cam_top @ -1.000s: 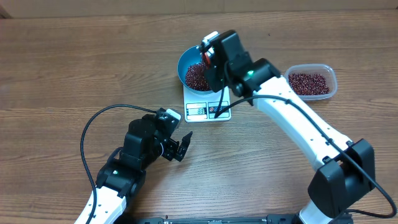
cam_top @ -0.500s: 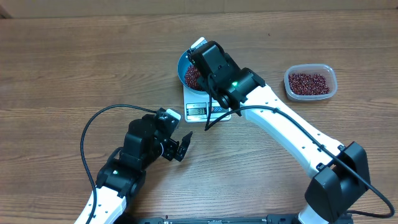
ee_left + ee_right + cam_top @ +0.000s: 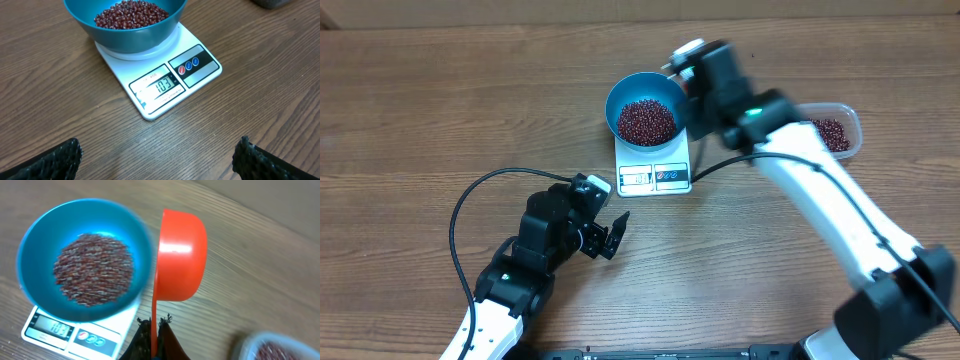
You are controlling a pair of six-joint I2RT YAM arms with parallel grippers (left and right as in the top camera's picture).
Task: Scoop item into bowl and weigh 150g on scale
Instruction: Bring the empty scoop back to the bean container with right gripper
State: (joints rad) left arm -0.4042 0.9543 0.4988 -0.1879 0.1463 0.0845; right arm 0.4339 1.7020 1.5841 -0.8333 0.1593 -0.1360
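On the table, around the scale: brown wood-grain table (image 3: 440, 100) with long streaks running side to side, matte and bare apart from the kit.
Room: a pale tan strip (image 3: 470, 8) runs beyond the table's far edge, on the far side of the scale; cannot tell what it is.
Scale: scale (image 3: 655, 177) lies flat, white, display edge toward the robot; the left wrist view reads 103.
Bowl: blue bowl (image 3: 615, 100) sits upright on the scale's platform, at the end away from the display.
Beans: red-brown beans (image 3: 647, 121) heaped in the bowl's bottom, above the scale.
Right gripper: right gripper (image 3: 155, 337), blurred overhead, is pressed together on the thin handle of an orange scoop (image 3: 181, 255); the scoop is tipped on its side, beside the bowl, off the scale's right edge.
Left gripper: left gripper (image 3: 611, 236) is spread wide, holding nothing, on the near side of the scale and apart from it, aimed at the display.
Tub: clear tub (image 3: 842, 128) with more beans stands well to the right of the scale, partly behind the right arm.
Cable: black cable (image 3: 470, 200) loops through the air from the left arm, near-left of the scale.
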